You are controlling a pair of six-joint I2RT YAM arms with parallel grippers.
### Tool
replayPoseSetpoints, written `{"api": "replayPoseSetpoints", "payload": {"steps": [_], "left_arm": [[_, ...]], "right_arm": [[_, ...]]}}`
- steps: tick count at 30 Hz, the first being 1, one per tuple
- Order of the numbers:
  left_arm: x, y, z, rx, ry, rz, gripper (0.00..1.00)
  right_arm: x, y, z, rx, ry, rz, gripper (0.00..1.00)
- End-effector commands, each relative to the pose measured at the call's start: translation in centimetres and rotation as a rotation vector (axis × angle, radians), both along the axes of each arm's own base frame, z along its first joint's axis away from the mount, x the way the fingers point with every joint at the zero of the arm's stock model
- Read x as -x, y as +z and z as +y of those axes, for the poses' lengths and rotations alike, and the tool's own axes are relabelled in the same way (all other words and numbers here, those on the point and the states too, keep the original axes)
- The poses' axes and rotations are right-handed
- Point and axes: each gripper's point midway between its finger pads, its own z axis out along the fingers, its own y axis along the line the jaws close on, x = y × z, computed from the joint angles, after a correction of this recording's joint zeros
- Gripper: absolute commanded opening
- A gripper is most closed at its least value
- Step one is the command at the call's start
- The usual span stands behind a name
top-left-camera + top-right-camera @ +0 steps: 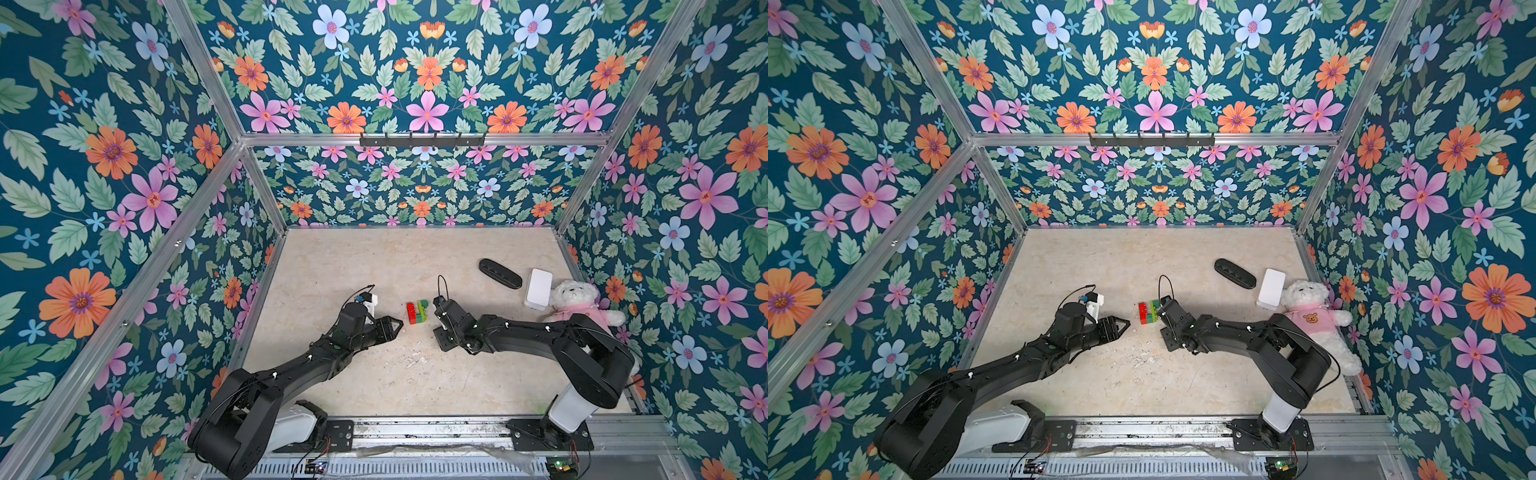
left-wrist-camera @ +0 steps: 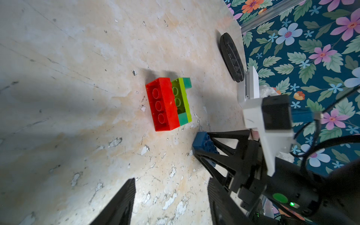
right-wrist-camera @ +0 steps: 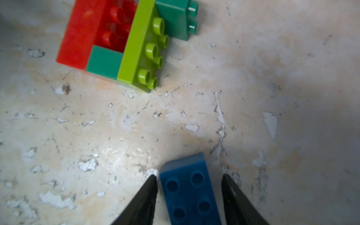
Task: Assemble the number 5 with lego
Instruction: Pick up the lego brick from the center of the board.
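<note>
Firstly, right wrist view: blue brick [image 3: 190, 194] sits between the jaws of right gripper [image 3: 189, 176], long axis running back toward the wrist; sliver of table [image 3: 253, 97] beside one jaw, so clamp unconfirmed. Ahead and apart lies red-green stack [image 3: 124, 42], on its side, studs pointing sideways. Left wrist view: left gripper [image 2: 171, 200] apart, empty, judged farther off. Top view: black case [image 1: 500, 273], white box [image 1: 538, 289], teddy [image 1: 582, 303] well apart; nothing obstructing.

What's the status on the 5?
Left claw open, empty. Right claw open, straddling blue brick. Red-lime-green stack lies apart. Nothing between them.
</note>
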Motion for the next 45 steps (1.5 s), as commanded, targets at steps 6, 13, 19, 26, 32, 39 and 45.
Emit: {"api": "replayPoseSetpoints", "payload": {"steps": [6, 13, 19, 26, 32, 39, 45], "left_arm": [[-0.4, 1.6, 0.1, 0.024, 0.007, -0.053, 0.63], [-0.8, 4.8, -0.3, 0.158, 0.003, -0.128, 0.66], [-0.4, 8.0, -1.1, 0.290, -0.056, -0.205, 0.73], [1.4, 9.3, -2.7, 0.375, -0.194, -0.240, 0.74], [3.9, 10.1, -6.2, 0.414, -0.354, -0.272, 0.78], [4.2, 12.0, -7.6, 0.524, -0.410, -0.315, 0.81], [4.7, 13.5, -9.0, 0.558, -0.466, -0.359, 0.82]], "right_arm": [[0.5, 0.3, 0.3, -0.040, -0.008, 0.034, 0.32], [-0.1, 6.0, 1.7, -0.372, -0.040, 0.038, 0.31], [-0.2, 12.3, 2.2, -0.716, -0.029, 0.020, 0.32], [1.0, 17.3, 2.5, -1.009, 0.064, 0.029, 0.34], [1.9, 19.8, 2.9, -1.123, 0.124, 0.036, 0.35], [3.2, 21.7, 3.6, -1.258, 0.195, 0.098, 0.35], [3.7, 22.4, 3.7, -1.290, 0.227, 0.116, 0.35]]}}
